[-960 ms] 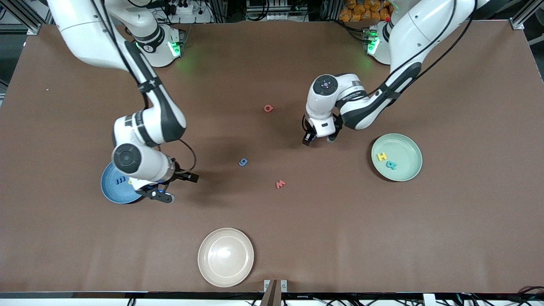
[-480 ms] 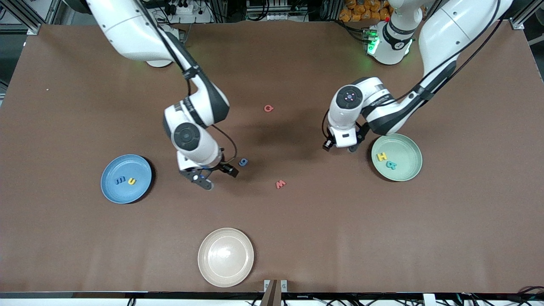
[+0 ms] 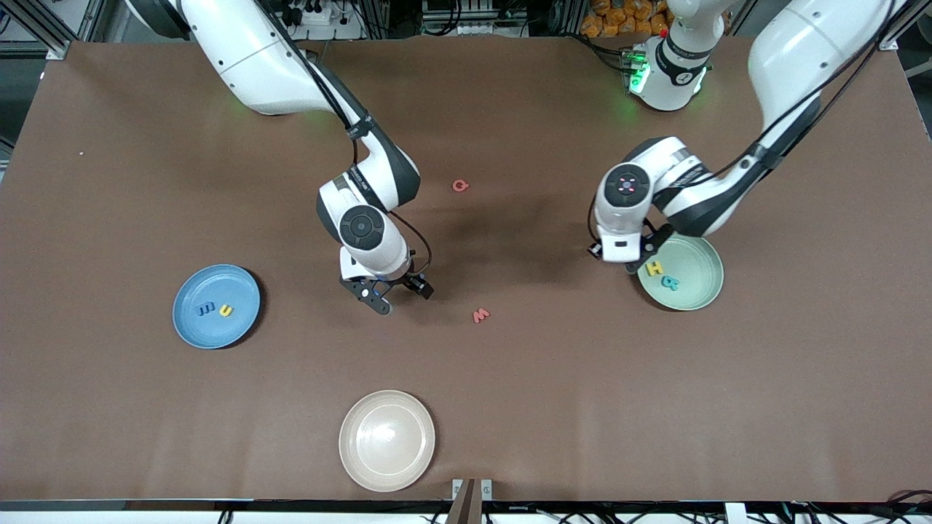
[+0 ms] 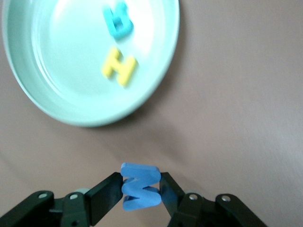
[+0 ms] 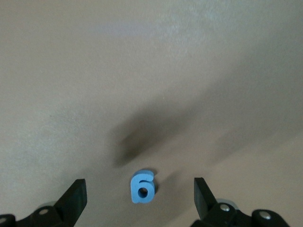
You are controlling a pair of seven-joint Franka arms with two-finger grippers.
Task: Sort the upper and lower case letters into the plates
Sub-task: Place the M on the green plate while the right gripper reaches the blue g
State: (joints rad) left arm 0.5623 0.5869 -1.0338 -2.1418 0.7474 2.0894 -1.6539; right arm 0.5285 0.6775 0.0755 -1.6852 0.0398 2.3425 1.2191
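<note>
round blue matte plate (image 3: 216, 306): blue m, yellow u inside | right gripper (image 5: 139, 198): fingers wide apart over small blue g (image 5: 142, 187) on brown tabletop (image 3: 145, 407) | red Q (image 3: 460, 185), red w (image 3: 480, 316): mid-tabletop | left gripper (image 4: 141, 189): fingers clamped on blue M (image 4: 140, 186), just beside pale green plate (image 4: 57, 109) holding yellow H (image 4: 120, 69), teal R (image 4: 117, 22)

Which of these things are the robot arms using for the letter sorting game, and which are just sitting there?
Part of the job:
blue M in the left gripper
blue g under the open right gripper
red Q, red w
green plate, blue plate

Just lying about:
beige plate
</note>
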